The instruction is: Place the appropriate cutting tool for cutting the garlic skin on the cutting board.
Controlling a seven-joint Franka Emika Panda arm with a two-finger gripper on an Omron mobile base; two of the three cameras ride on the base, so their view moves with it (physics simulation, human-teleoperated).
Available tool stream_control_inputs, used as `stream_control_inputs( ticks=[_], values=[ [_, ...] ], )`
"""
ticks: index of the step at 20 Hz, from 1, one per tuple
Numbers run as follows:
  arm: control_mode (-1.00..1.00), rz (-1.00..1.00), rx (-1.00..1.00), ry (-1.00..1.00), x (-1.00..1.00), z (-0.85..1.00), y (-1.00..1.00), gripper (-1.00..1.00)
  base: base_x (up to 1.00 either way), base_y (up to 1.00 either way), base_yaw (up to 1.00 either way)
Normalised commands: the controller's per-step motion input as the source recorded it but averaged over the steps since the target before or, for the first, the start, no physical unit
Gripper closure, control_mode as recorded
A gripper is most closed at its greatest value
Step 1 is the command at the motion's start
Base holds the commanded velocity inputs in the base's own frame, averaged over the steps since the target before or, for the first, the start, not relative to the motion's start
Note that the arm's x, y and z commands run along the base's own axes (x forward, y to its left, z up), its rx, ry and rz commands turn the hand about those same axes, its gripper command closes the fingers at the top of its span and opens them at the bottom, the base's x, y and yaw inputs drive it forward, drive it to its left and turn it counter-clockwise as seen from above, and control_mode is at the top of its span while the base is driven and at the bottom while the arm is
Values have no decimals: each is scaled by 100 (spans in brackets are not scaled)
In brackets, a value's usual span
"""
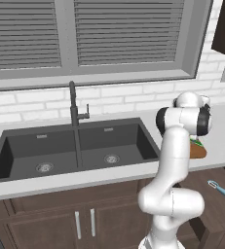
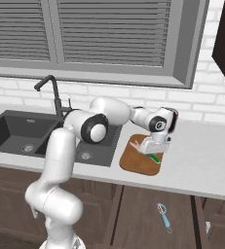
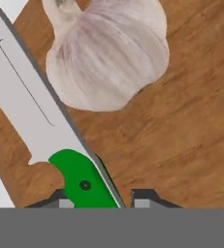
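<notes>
Green-handled knife (image 3: pixel 79 179), pale garlic (image 3: pixel 108 53), orange-brown wood-grain board (image 3: pixel 191 126)

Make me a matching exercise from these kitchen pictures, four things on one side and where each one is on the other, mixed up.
Things:
1. green-handled knife
2. pale garlic bulb
3. light-blue-handled tool
4. black faucet

Places:
A. behind the dark double sink
B. low down, below the counter's edge
C. on the orange-brown wooden cutting board, beside the blade
D. between the hand's fingertips

Pairs: 1-D, 2-C, 3-B, 4-A
</notes>
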Motion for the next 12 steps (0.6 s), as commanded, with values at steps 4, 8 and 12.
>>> stream_control_inputs(
  ticks=[4, 8, 12],
  values=[
    [-100, 0, 0, 0, -42, 0, 20, -100, 0, 0, 0],
    [-100, 0, 0, -4, -54, 37, 24, -100, 0, 0, 0],
    [-100, 0, 0, -17, -56, 77, 24, -100, 0, 0, 0]
  ],
)
